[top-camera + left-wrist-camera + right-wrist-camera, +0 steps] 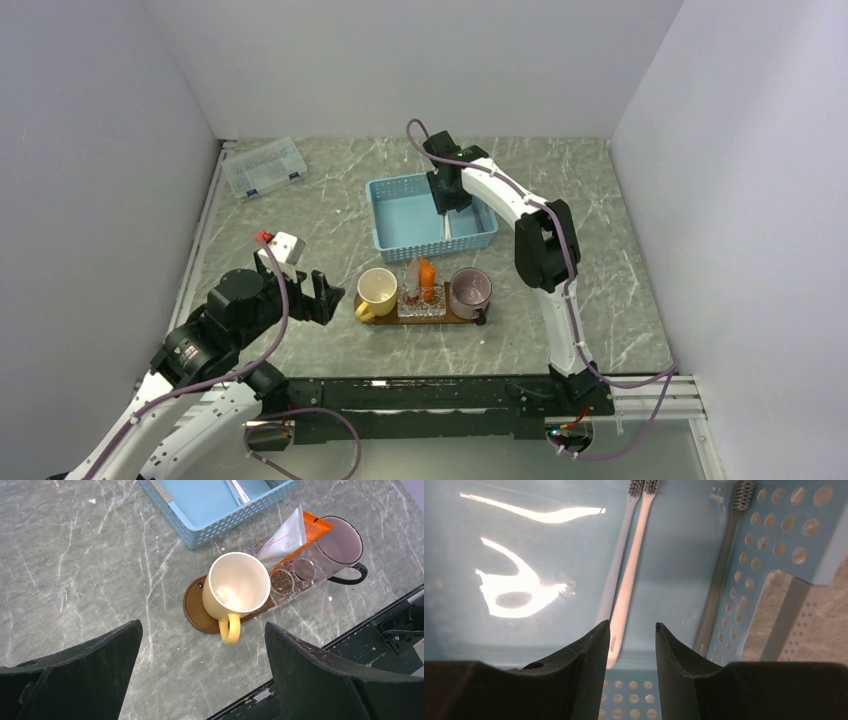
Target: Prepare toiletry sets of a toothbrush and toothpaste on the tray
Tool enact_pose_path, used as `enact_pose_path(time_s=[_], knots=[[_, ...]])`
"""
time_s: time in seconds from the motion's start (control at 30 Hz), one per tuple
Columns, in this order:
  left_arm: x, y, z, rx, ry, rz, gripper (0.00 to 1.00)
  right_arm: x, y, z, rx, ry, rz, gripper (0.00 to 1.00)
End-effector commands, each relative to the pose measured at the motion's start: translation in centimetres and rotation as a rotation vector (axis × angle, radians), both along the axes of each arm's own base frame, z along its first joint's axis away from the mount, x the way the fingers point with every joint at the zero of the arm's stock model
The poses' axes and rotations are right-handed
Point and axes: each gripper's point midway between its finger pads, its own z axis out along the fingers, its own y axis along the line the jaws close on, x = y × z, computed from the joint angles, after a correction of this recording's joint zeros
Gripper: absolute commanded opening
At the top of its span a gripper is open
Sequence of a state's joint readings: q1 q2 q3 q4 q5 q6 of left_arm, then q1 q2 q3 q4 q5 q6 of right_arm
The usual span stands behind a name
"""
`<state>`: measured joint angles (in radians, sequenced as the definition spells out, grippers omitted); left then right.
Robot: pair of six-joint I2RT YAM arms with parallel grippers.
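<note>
The toothbrush [629, 575], a thin straight white stick with a small dark-bristled head, lies flat on the floor of the light-blue mesh basket [774, 540], its handle end between the part-open, ungripping jaws of the right gripper [632, 627], while the left gripper [202, 624] hangs fully spread and empty near the dark brown tray [192, 605].

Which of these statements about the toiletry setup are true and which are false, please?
1. The yellow mug stands on the tray. True.
2. The toothpaste tube lies in the blue basket. False: it sits in the clear holder on the tray.
3. The right fingers hang over the white toothbrush inside the basket. True.
4. The left fingers grip a toothbrush. False: they are spread wide and empty.
</note>
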<state>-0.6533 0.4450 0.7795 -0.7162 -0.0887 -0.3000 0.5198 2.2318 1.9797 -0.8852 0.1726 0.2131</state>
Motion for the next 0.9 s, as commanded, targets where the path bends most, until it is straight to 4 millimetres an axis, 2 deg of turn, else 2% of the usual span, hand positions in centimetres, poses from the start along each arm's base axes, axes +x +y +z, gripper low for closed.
enact_pose_path(time_s=[0.0, 0.37, 0.67, 0.87], knots=[[0.6, 0.1, 0.9, 0.001, -0.035, 0.015, 0.99, 2.1, 0.6, 0.0, 0.039, -0.042, -0.026, 0.4], [0.8, 0.2, 0.6, 0.012, -0.024, 0.023, 1.0, 3.0, 0.2, -2.9, 0.046, -0.011, -0.052, 0.38], [0.8, 0.2, 0.5, 0.017, -0.018, 0.027, 0.99, 2.9, 0.4, -4.8, 0.042, 0.017, -0.053, 0.37], [0.8, 0.2, 0.4, 0.016, -0.018, 0.028, 0.99, 2.6, -0.8, -5.8, -0.016, 0.029, -0.069, 0.3]])
